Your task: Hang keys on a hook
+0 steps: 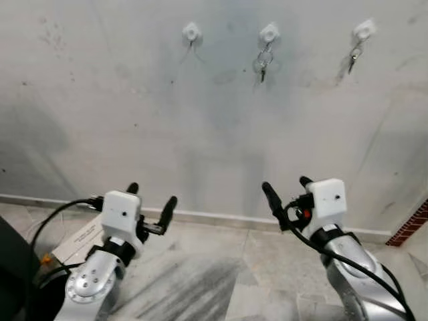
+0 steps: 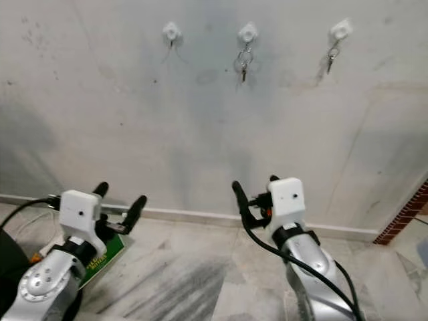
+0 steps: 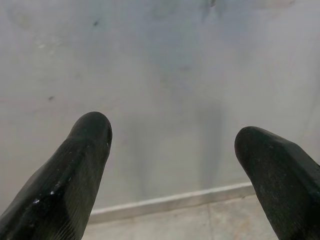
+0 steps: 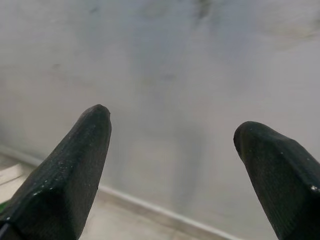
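I see three white hooks high on the grey wall: the middle hook (image 1: 269, 32) carries a bunch of keys (image 1: 262, 63), the right hook (image 1: 363, 29) a single key (image 1: 354, 59). My left hand (image 1: 151, 198) and right hand (image 1: 286, 189) sit low, both spread and empty.

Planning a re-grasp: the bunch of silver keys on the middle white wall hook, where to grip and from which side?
Grip the bunch of silver keys low, on the hanging key blade below the ring, coming straight at the wall from the front, fingers either side. It hangs flat against the wall from the middle white wall hook; I'd lift upward to unhook.
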Robot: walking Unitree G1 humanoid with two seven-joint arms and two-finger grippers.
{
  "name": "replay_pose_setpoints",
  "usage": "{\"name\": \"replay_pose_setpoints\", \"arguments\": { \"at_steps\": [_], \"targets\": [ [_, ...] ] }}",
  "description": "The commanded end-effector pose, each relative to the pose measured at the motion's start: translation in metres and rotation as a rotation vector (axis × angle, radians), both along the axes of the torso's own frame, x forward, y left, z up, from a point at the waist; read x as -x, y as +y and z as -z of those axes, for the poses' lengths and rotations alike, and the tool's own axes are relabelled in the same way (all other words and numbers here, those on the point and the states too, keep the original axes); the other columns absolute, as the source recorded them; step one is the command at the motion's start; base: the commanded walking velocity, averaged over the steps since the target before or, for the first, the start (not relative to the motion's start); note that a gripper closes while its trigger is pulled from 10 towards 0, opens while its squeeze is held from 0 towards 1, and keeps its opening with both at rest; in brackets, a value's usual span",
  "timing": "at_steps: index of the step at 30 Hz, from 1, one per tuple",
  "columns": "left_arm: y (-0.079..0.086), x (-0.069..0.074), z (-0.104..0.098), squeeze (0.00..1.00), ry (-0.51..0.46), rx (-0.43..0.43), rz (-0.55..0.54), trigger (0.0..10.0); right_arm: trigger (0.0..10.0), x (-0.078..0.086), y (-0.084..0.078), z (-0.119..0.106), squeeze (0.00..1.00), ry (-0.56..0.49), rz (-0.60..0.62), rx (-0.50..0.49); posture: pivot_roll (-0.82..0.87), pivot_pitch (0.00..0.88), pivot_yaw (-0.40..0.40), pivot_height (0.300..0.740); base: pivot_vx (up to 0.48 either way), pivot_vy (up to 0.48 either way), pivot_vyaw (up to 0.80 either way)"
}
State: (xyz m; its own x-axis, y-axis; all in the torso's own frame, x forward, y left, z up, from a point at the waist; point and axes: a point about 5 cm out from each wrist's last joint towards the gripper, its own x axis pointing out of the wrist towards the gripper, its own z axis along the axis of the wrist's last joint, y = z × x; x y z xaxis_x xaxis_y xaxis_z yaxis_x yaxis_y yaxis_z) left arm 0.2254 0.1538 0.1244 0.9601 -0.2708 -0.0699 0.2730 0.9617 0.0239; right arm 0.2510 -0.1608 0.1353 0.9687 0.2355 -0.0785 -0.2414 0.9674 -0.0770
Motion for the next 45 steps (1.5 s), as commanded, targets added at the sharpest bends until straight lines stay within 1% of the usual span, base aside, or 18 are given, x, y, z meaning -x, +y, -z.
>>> {"name": "replay_pose_setpoints", "arguments": {
  "at_steps": [1, 5, 7, 8, 10, 11, 14, 16, 17, 19, 21, 29, 34, 39, 45],
  "targets": [
    [0.005, -0.003, 0.004, 0.00, 0.012, -0.004, -0.021, 10.0, 10.0, -0.003, 0.001, -0.003, 0.00, -0.016, 0.019, -0.007, -0.02, 0.005, 0.072, 0.740, 0.000, 0.000, 0.00],
    [0.003, -0.006, 0.012, 0.00, 0.055, 0.019, 0.006, 10.0, 10.0, -0.002, -0.003, -0.001, 0.00, -0.009, 0.034, -0.002, -0.03, 0.001, 0.069, 0.740, 0.000, 0.000, 0.00],
    [0.001, -0.010, 0.022, 0.00, 0.106, 0.030, 0.039, 10.0, 10.0, 0.000, -0.005, 0.004, 0.00, 0.020, 0.059, -0.004, -0.05, 0.000, 0.067, 0.740, 0.000, 0.000, -0.30],
    [0.001, -0.010, 0.022, 0.00, 0.106, 0.030, 0.039, 10.0, 10.0, 0.000, -0.005, 0.004, 0.00, 0.020, 0.059, -0.004, -0.05, 0.000, 0.067, 0.740, 0.000, 0.000, -0.59],
    [-0.002, -0.018, 0.025, 0.00, 0.116, 0.041, 0.067, 10.0, 10.0, 0.007, -0.001, 0.010, 0.00, 0.045, 0.061, -0.006, -0.07, 0.000, 0.067, 0.740, 0.000, 0.000, -0.79],
    [-0.002, -0.020, 0.026, 0.00, 0.114, 0.042, 0.069, 10.0, 10.0, 0.008, 0.001, 0.011, 0.00, 0.046, 0.059, -0.004, -0.08, 0.000, 0.067, 0.740, 0.000, 0.000, -0.79],
    [-0.010, -0.022, 0.033, 0.00, 0.158, 0.065, 0.137, 10.0, 10.0, 0.010, 0.004, 0.016, 0.00, 0.062, 0.081, -0.019, -0.09, 0.000, 0.068, 0.740, 0.000, 0.000, -0.78],
    [-0.014, -0.024, 0.038, 0.00, 0.183, 0.108, 0.163, 10.0, 10.0, 0.010, 0.003, 0.024, 0.00, 0.082, 0.117, -0.051, -0.10, 0.000, 0.071, 0.740, 0.000, 0.000, -0.78],
    [-0.014, -0.024, 0.038, 0.00, 0.183, 0.108, 0.163, 10.0, 10.0, 0.010, 0.003, 0.024, 0.00, 0.082, 0.117, -0.051, -0.10, 0.000, 0.071, 0.740, 0.000, 0.000, -0.78],
    [-0.013, -0.027, 0.040, 0.00, 0.193, 0.144, 0.171, 10.0, 10.0, 0.008, 0.001, 0.027, 0.00, 0.085, 0.133, -0.058, -0.10, 0.000, 0.073, 0.740, 0.000, 0.000, -0.78],
    [-0.013, -0.028, 0.041, 0.00, 0.200, 0.161, 0.166, 10.0, 10.0, 0.008, 0.000, 0.028, 0.00, 0.086, 0.136, -0.059, -0.10, 0.000, 0.071, 0.740, 0.000, 0.000, -0.78],
    [-0.012, -0.031, 0.042, 0.00, 0.188, 0.181, 0.147, 10.0, 10.0, 0.006, 0.003, 0.031, 0.00, 0.084, 0.104, -0.044, -0.09, 0.000, 0.053, 0.740, 0.000, 0.000, -0.78],
    [-0.009, -0.033, 0.042, 0.00, 0.186, 0.235, 0.117, 10.0, 10.0, 0.004, 0.004, 0.035, 0.00, 0.089, 0.087, -0.051, -0.09, 0.000, 0.046, 0.740, 0.000, 0.000, -0.79],
    [-0.010, -0.032, 0.043, 0.00, 0.191, 0.244, 0.124, 10.0, 10.0, 0.004, 0.006, 0.033, 0.00, 0.070, 0.067, -0.039, -0.09, 0.000, 0.044, 0.740, 0.000, 0.000, -0.75],
    [-0.011, -0.032, 0.044, 0.00, 0.197, 0.252, 0.134, 10.0, 10.0, 0.004, 0.005, 0.034, 0.00, 0.071, 0.066, -0.046, -0.09, 0.000, 0.043, 0.740, 0.000, 0.000, 0.00]
  ]
}}
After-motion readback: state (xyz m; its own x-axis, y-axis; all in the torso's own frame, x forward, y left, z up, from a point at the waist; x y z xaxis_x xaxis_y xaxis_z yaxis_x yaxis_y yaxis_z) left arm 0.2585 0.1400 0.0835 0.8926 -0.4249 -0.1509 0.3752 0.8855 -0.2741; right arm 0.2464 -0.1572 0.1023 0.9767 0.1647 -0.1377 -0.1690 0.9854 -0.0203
